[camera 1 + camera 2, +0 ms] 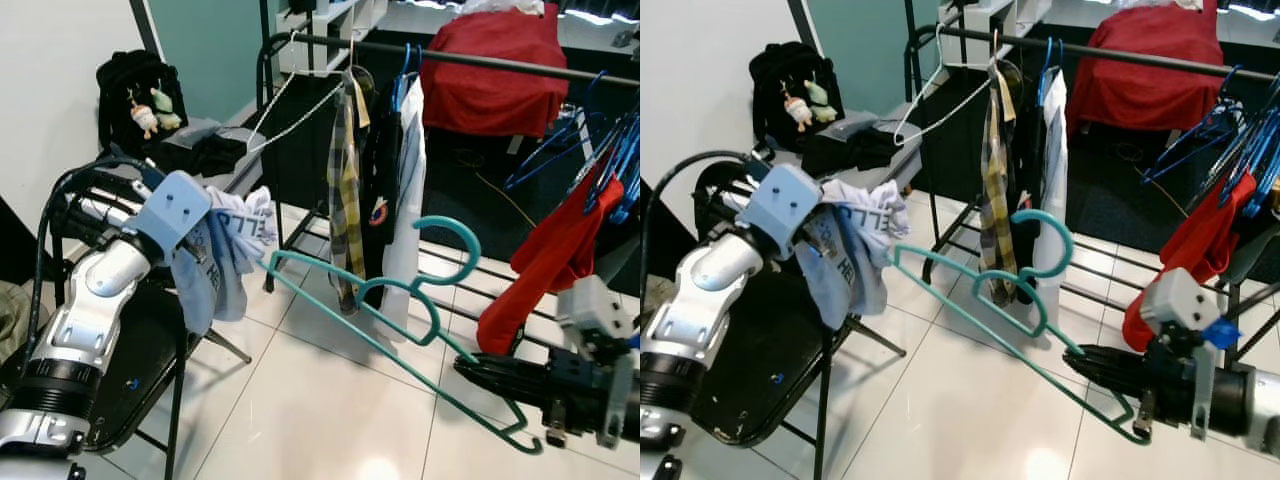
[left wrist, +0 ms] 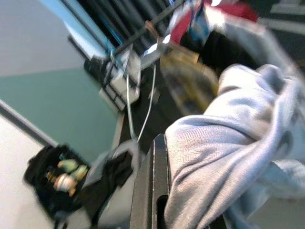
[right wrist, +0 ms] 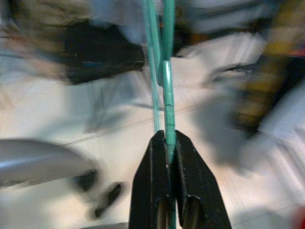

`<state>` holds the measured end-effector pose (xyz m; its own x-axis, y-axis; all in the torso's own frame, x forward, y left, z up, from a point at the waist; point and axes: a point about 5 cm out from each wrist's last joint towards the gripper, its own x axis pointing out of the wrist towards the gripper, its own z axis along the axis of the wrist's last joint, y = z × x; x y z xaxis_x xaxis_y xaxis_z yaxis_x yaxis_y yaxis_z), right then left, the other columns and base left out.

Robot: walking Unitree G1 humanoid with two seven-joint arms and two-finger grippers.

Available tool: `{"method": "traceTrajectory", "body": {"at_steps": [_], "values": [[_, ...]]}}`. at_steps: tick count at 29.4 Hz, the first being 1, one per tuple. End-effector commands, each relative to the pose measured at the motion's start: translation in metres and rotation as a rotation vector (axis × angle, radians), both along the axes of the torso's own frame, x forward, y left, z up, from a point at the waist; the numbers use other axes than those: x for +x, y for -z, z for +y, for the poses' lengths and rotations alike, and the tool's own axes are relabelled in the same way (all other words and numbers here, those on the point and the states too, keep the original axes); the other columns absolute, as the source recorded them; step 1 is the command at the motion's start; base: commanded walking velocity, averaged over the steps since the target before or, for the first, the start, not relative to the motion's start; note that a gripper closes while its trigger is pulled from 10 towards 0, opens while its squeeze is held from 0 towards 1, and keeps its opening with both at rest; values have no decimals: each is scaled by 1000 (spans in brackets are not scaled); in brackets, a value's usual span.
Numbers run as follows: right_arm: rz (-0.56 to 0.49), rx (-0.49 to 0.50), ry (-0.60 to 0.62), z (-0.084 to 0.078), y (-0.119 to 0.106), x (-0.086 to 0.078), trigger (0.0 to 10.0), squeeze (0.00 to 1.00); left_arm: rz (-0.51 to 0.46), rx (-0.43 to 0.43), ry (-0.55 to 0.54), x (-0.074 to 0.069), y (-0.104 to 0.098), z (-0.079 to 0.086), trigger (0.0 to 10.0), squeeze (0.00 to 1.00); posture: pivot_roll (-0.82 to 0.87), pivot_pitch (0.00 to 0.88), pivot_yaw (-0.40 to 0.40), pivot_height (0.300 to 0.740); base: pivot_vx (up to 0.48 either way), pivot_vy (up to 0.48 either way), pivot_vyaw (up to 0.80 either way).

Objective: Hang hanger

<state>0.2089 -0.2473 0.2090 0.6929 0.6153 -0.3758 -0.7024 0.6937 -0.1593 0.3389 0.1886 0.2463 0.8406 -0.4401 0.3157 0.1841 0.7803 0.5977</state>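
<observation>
Right wrist view: right gripper (image 3: 167, 143) clamped on teal hanger (image 1: 400, 320) at one end. Hanger's long axis runs toward left gripper (image 1: 205, 250), which holds a pale shirt (image 1: 235, 240); its fingers unclear. Hook (image 1: 450, 245) points up; rail (image 1: 480, 60) beyond, right arm nearer.

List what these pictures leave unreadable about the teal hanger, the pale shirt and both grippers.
- Left gripper: in the left wrist view the pale shirt drapes over its fingers, so the grip itself is hidden.
- Shirt lettering: folds hide most of it in the eye views.
- Teal hanger: its far end runs into the shirt; whether it is inside the garment is unclear.
- Right gripper: clamped on the hanger, but motion blur smears everything behind.
</observation>
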Motion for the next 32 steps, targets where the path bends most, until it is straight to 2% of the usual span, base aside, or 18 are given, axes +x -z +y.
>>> {"method": "traceTrajectory", "body": {"at_steps": [1,2,4,6,8,9,12,15,17,19,22,25,29,31,32], "values": [[-117,135,97,-1,-11,13,10000,0,-2,-43,74,-4,-7,-8,5647,0,-123,118,62,740,0,0,0],[-117,135,97,-1,-11,13,10000,0,-2,-43,74,-4,-7,-8,5647,0,-123,118,62,740,0,0,0],[-176,241,94,2,-23,16,10000,0,8,-42,108,-5,-6,-14,5804,0,-123,118,62,740,0,0,0],[-256,364,41,4,-41,13,10000,0,33,-30,151,-8,0,-22,5686,0,-113,118,63,740,0,0,0],[-326,527,-59,3,-59,3,10000,0,66,2,172,-9,10,-27,5608,0,-114,120,62,740,0,0,0],[-326,527,-59,3,-59,3,10000,0,66,2,172,-9,10,-27,5608,0,-114,120,62,740,0,0,0],[-359,633,-160,4,-70,-8,10000,0,90,24,175,-9,16,-29,5843,0,-115,122,61,740,0,0,0],[-323,621,-181,8,-66,-10,10000,0,96,29,180,-9,18,-31,5804,0,-119,122,64,740,0,0,0],[-180,462,-214,22,-39,-11,10000,0,104,28,192,-10,19,-34,5804,0,-121,122,64,740,0,0,0],[-65,401,-261,35,-21,-16,10000,0,106,25,201,-10,18,-36,5686,0,-115,124,64,740,0,0,0],[-11,371,-269,38,-14,-19,10000,0,107,24,204,-10,17,-37,5686,0,-115,124,64,740,0,0,0],[49,390,-313,40,-11,-26,10000,0,105,25,200,-10,16,-35,5569,0,-116,124,64,740,0,0,0],[46,405,-325,39,-15,-27,10000,0,103,25,196,-10,16,-34,5373,0,-120,122,61,740,0,0,0],[-69,499,-307,33,-33,-22,10000,0,100,26,189,-10,16,-33,5412,0,-118,120,60,740,0,0,0],[-160,562,-265,25,-45,-17,10000,0,102,29,179,-9,17,-32,5804,0,-119,117,59,740,0,0,0]]}}
